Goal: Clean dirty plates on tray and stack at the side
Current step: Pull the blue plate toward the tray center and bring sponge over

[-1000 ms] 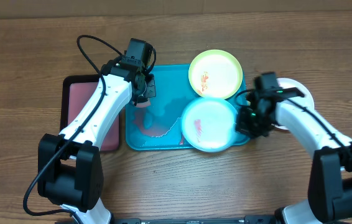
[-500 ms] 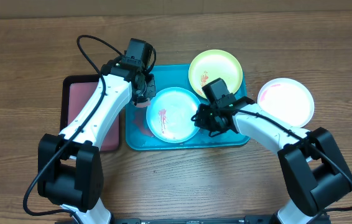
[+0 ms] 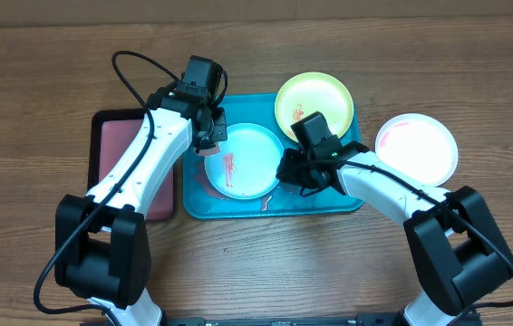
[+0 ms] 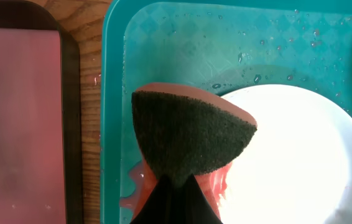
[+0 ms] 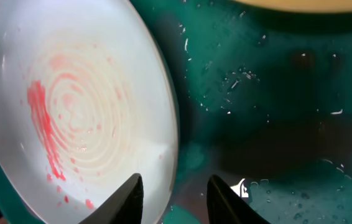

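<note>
The pale mint-blue plate (image 3: 246, 161), smeared with red sauce, lies in the left half of the turquoise tray (image 3: 329, 197). My left gripper (image 3: 209, 138) is shut on a pink sponge with a dark green scouring face (image 4: 188, 134), held over the plate's left rim (image 4: 300, 155). My right gripper (image 3: 289, 172) is at the plate's right rim. In the right wrist view its jaws (image 5: 176, 190) stand narrowly apart with the rim of the plate (image 5: 83, 106) between them. The yellow-green plate (image 3: 314, 107), also smeared, sits at the tray's far right corner. The white plate (image 3: 417, 148) lies on the table to the right.
A black-rimmed tray with a pinkish inside (image 3: 122, 154) lies against the turquoise tray's left side, also in the left wrist view (image 4: 17, 118). Pinkish water pools on the tray floor (image 4: 132, 190) by the sponge. Water drops dot the tray.
My right gripper has carried the mint-blue plate from the tray's right half leftward, up to the sponge. The left arm has stayed put.
</note>
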Robot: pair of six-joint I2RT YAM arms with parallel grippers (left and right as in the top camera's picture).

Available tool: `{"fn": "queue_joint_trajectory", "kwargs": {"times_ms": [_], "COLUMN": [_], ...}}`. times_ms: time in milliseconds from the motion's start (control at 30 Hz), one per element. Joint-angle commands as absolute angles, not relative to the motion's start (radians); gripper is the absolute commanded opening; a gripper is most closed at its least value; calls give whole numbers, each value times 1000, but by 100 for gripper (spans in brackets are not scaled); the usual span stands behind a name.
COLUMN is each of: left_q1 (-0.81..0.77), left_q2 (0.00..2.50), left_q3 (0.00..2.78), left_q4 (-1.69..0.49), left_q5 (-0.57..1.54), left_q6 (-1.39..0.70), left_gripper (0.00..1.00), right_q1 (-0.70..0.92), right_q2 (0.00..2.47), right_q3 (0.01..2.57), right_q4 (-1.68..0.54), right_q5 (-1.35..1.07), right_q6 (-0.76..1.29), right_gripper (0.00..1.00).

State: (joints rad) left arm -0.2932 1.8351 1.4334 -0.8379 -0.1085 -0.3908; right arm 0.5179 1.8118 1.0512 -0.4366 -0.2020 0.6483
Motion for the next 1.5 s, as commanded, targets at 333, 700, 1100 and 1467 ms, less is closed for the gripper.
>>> {"fn": "queue_joint_trajectory", "kwargs": {"times_ms": [333,700,1100,1467], "left_q1": [-296,-331,-354,-381], "left_q2": [1842,1844,1844,1844], "left_q3": [1435,1422,1230,999], "left_q4": [-834,-834,-696,-336], "left_q5": [-103,-97,-104,-92], "left_q6": [-420,-419,-419,-382], "left_gripper": [4,4,4,4], "right_q1": [516,516,516,516], "right_q2": [1907,1921,1921,1921], "right_q3": [1121,1121,1121,1121], "right_q4": [-377,-390,-395,-387], "right_q5": [-120,-133,-136,-151], "right_q6": [569,693,708,707], "right_gripper": [27,4,4,4]}}
